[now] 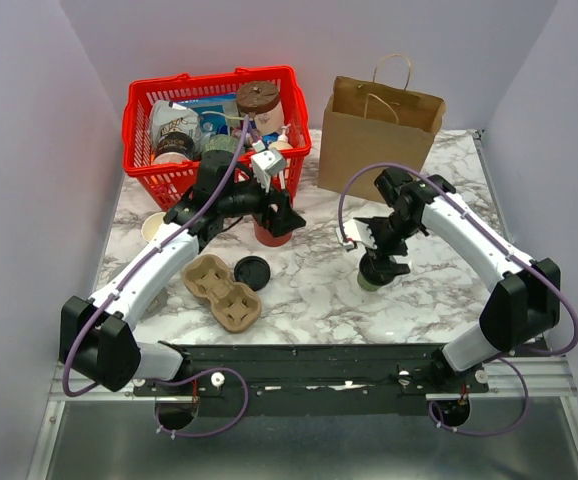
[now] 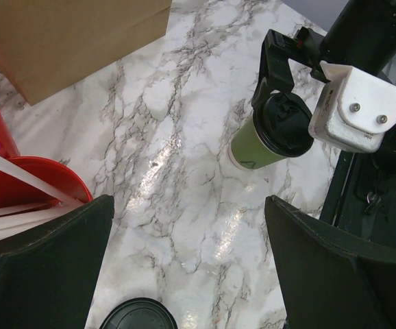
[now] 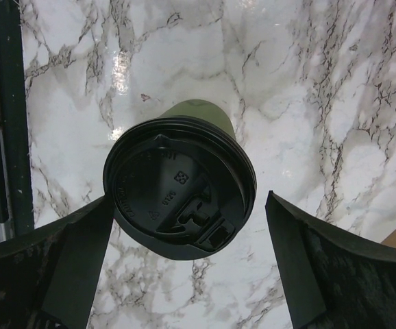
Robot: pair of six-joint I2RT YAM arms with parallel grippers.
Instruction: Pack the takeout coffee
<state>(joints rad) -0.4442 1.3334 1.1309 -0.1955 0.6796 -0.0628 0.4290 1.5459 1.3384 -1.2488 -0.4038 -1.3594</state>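
Grasp stage: right claw (image 1: 379,258) spread wide astride the coffee (image 3: 205,110), tapered green paper under a ridged black plastic lid (image 3: 177,199), upright on the veined marble desk (image 3: 321,89). Calls next for a gentle squeeze on its crushable side, then a lift, likely toward the stiff brown paper bag (image 1: 374,135); left claw (image 2: 188,205) wide, empty.

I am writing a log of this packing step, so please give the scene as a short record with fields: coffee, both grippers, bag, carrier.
takeout coffee: upright on the table, lid on
right gripper: open, jaws either side of the lid
left gripper: open, holding nothing
paper bag: standing at the far edge of the table
cup carrier: near side, left of centre, wells empty
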